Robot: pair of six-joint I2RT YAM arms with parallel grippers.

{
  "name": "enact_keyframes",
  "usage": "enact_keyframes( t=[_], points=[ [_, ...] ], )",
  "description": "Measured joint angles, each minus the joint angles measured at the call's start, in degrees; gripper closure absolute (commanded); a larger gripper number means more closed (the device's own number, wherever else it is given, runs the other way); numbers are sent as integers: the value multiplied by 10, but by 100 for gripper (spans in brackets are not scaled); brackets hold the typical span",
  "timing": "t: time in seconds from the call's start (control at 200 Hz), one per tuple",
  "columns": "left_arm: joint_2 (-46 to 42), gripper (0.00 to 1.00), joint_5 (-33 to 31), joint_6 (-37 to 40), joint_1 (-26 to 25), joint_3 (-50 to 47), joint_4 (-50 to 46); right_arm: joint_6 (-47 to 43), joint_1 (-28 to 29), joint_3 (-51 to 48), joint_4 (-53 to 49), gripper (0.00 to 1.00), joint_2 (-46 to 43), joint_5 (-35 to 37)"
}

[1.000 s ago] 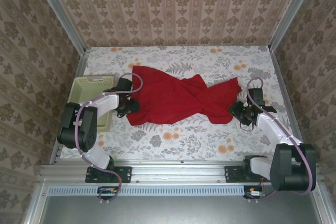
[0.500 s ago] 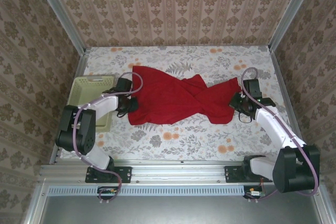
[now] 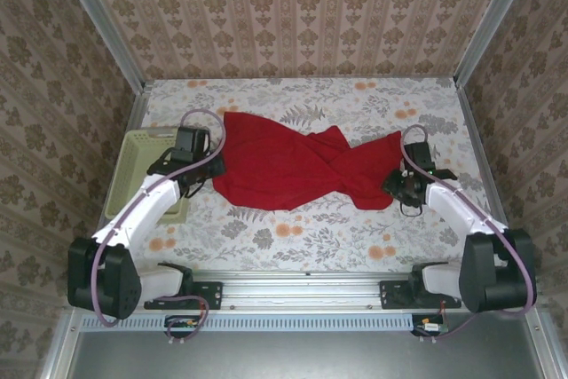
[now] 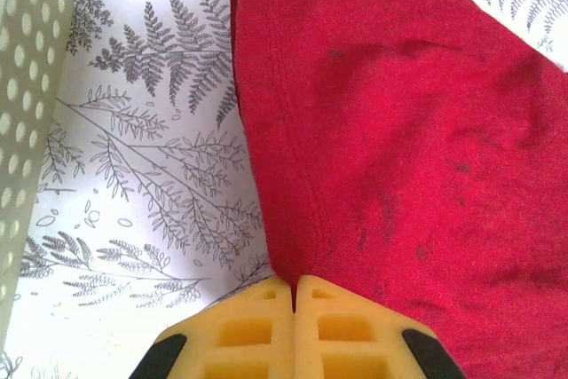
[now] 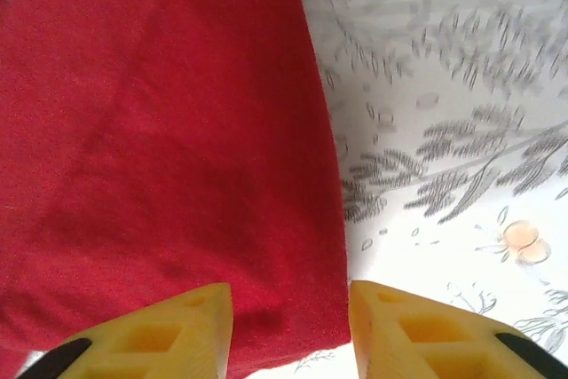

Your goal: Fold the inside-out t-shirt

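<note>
The red t-shirt lies on the flowery tabletop, twisted in the middle, between the two end effectors. The left end effector is shut tight. Its yellow fingers press together, and the shirt's stitched edge runs right into their tips, so it pinches the cloth. A pale green basket sits off to its left. The right end effector is open. The shirt's other end lies in the gap between its fingers and spreads ahead and to its left.
</note>
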Motion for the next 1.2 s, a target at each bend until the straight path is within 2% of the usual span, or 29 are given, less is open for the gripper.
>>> enact_keyframes(
  t=[0.265,0.46,0.575,0.74,0.89,0.975,1.065,1.125,1.2],
  points=[
    [-39,100,0,0,0,-2,-8,-3,0,3,9,100,30,11],
    [-45,100,-1,0,0,-2,-13,-18,2,22,-9,100,20,36],
    [-45,100,-5,0,0,-2,-23,-29,28,59,-60,100,9,86],
    [-54,100,-9,1,0,-2,-37,-51,119,213,-165,100,35,170],
    [-75,100,-12,3,0,-1,-38,-63,182,351,-202,100,149,213],
    [-75,100,-11,3,0,-1,-36,-66,202,399,-210,90,227,206],
    [-75,100,-11,3,0,-1,-36,-68,214,440,-214,66,301,187],
    [-75,100,-11,3,0,-1,-36,-75,220,459,-214,60,334,176],
    [-75,100,-11,3,0,-1,-36,-83,223,464,-214,59,343,162]
  ],
)
